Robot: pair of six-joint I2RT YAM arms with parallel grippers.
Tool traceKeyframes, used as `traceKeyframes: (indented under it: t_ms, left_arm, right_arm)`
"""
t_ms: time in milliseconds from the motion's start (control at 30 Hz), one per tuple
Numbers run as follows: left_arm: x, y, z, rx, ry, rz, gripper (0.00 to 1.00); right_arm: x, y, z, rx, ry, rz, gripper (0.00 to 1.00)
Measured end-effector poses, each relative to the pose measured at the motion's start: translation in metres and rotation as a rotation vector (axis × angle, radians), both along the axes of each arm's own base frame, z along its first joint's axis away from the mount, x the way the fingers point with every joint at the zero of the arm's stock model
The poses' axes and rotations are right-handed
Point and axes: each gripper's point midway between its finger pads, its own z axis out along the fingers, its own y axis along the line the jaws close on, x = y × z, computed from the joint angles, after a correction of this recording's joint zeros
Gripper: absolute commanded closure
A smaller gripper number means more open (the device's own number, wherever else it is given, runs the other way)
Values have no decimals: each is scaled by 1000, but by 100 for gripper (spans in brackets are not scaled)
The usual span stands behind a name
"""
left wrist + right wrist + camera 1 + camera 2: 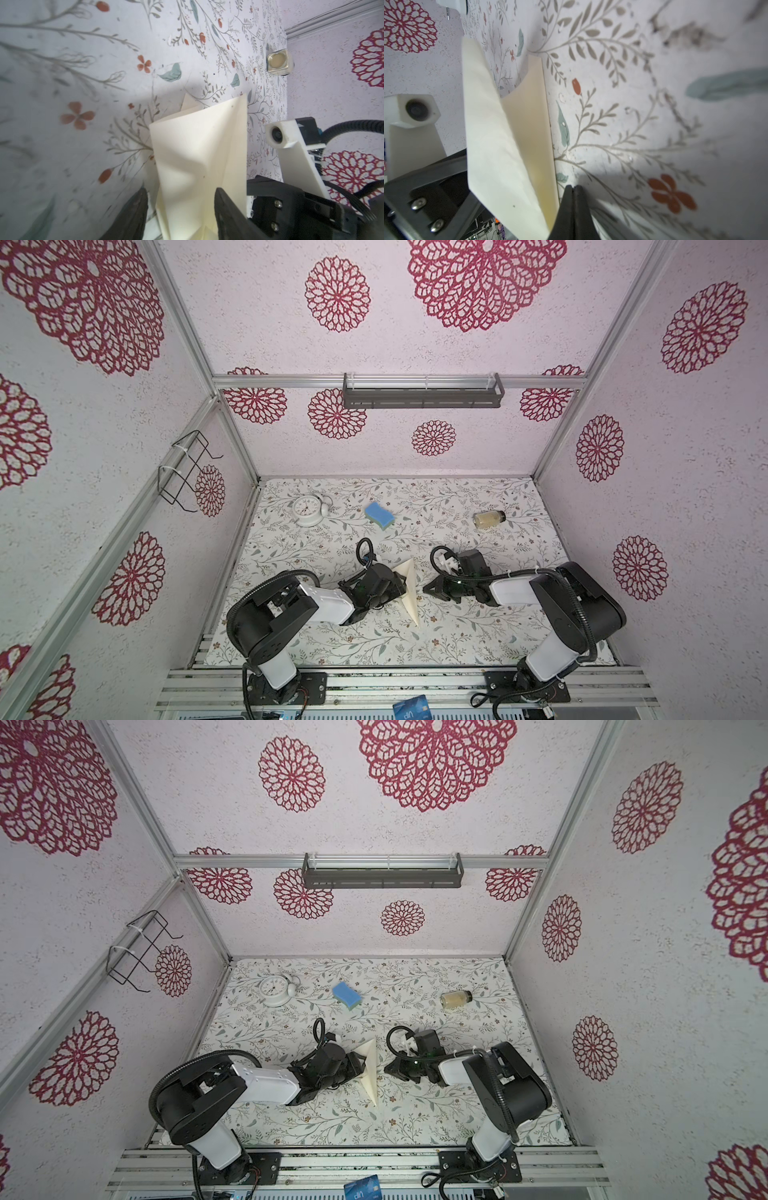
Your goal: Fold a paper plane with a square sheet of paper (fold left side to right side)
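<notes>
Paper plane: the paper plane (409, 593) lies on the table (457, 635), well apart from the blue sponge (379, 515), on the sponge's robot-base side, with its point aimed away from the sponge.
Done so far: the sheet is already a narrow, creased dart of layered flaps, so the early folds look finished.
Left to do: one long flap stands up off the table rather than lying flat. Judging by this, the left-to-right fold needs laying over and pressing, and any wing folds would come after it.
Left gripper: the left gripper (178, 199) is on the side of the plane away from the right arm, jaws spread apart and clamping nothing.
Right gripper: the right gripper (573, 191) is pinched closed and empty, low to the table.
Paper versus jaws: the raised flap stands between the left fingers (228, 207), loose in the gap. The right tips sit just beside the plane's flat edge, and contact cannot be told.
</notes>
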Motion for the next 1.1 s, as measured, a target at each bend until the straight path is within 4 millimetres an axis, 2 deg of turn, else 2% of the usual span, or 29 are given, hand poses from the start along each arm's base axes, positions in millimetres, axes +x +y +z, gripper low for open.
traceKeyframes:
  t_ms: [133,200,433,633,933,1100]
  left_arm:
    - [6,-11,-1,-26,-10,-25,57]
    - [6,-14,-2,-28,-9,-37,64]
    - [10,-22,7,-33,-37,-66,86]
    - [13,-26,11,-23,-53,-79,100]
    - [23,-42,31,-30,-97,-99,100]
    - [26,-35,35,117,-87,-84,100]
  right_arm:
    - [5,5,-1,16,0,12,100]
    - [7,7,-1,25,-3,18,100]
    - [9,11,-2,44,-12,29,100]
    - [10,12,-2,51,-16,33,100]
    - [12,13,-2,53,-19,34,100]
    - [13,8,-1,41,-21,17,100]
